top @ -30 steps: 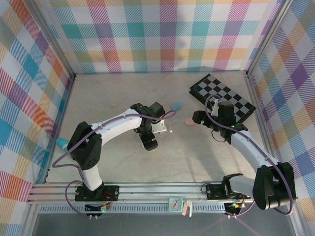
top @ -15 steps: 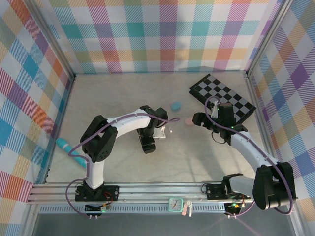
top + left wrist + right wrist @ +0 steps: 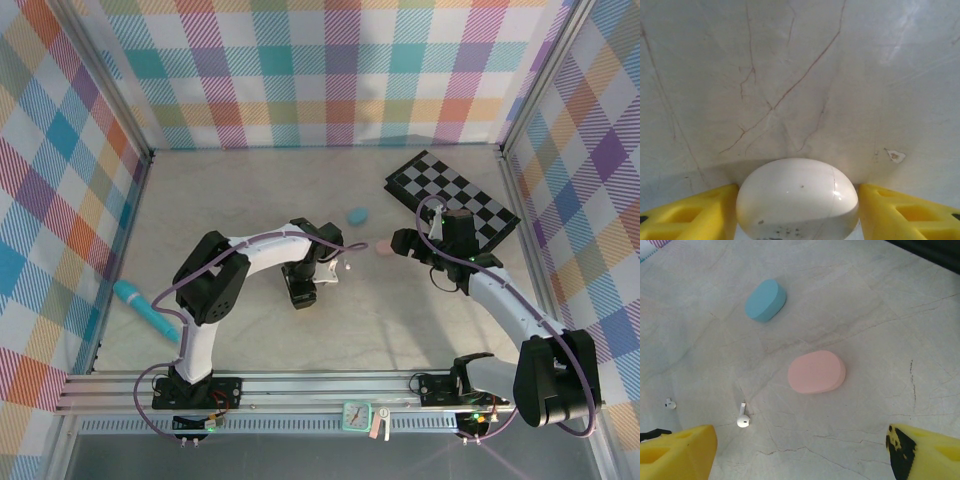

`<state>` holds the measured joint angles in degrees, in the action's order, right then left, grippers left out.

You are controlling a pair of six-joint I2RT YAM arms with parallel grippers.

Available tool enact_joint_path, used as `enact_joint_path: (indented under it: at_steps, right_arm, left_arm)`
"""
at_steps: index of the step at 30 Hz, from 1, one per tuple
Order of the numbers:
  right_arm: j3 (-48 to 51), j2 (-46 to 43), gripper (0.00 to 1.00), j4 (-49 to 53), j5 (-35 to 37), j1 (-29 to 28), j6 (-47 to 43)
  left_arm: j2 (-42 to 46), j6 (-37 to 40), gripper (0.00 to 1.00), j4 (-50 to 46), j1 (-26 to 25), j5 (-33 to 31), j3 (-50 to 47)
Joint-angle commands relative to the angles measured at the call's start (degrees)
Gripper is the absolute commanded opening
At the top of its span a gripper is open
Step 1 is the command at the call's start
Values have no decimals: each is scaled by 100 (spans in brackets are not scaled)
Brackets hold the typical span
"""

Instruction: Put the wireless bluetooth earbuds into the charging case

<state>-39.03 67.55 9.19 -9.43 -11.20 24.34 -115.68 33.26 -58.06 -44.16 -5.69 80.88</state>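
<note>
Wireless bluetooth earbuds [image 3: 743, 419] lie loose on the pale marbled bench [image 3: 230, 200], none yet in a case. The right wrist view shows two white ones. One has a short stem and rests just in front of the right claw's left finger. A smaller bud [image 3: 670, 403] sits a little further to the left. Both are tiny beside the oval cases, glossy white and lying on their sides.

The step in hand appears to be securing a charging case. The left claw [image 3: 798, 220] is low over the bench with a white case [image 3: 797, 197] between its yellow fingers [image 3: 695, 212], which meet it on both flanks, so it seems to be held. The case is a smooth egg-like shell with a fine seam running across it and a few dark specks near its lower edge. It looks closed.

The right claw [image 3: 800, 450] hangs wide and empty above the bench. The pink case [image 3: 816, 371] is just ahead of it and the teal case [image 3: 765, 300] lies further off. The checkerboard [image 3: 455, 195] is behind it.

The next move probably calls for getting the white lid open while the left claw steadies the shell. The right claw would then narrow onto the stemmed bud. That pick will be fiddly, since the bud is small, rounded and likely to skid.
</note>
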Motion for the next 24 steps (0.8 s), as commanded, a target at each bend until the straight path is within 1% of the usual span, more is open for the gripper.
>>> enact_joint_path:
  at_steps: [1, 6, 8, 11, 14, 18, 20, 23, 24]
  right_arm:
    - [78, -188, 88, 69, -41, 13, -70]
    - [71, -229, 88, 83, -78, 16, -61]
    - [79, -266, 88, 86, -119, 13, -43]
    - [50, -379, 88, 115, -207, 13, -51]
    - [76, -576, 88, 76, -377, 13, -126]
    - [238, -894, 88, -287, -872, 4, -236]
    - [410, -1080, 87, -566, -1121, -9, -261]
    - [704, -1428, 87, -969, -1340, -64, -319]
    - [781, -1539, 87, -1066, -1372, -89, -360]
  left_arm:
    - [1, -150, 57, 129, -43, 95, 7]
    - [45, -386, 47, 233, -45, 239, 39]
    - [127, -562, 47, 295, -44, 311, 50]
    - [464, -1037, 40, 666, -25, 458, -75]
    - [921, -1604, 40, 1177, 43, 762, -298]
    - [1536, -2701, 38, 1979, 118, 1013, -618]
    - [1906, -3289, 38, 2592, 142, 1109, -882]
    - [2490, -4652, 33, 3913, 262, 1309, -1438]
    - [2627, -5090, 33, 4421, 314, 1389, -1640]
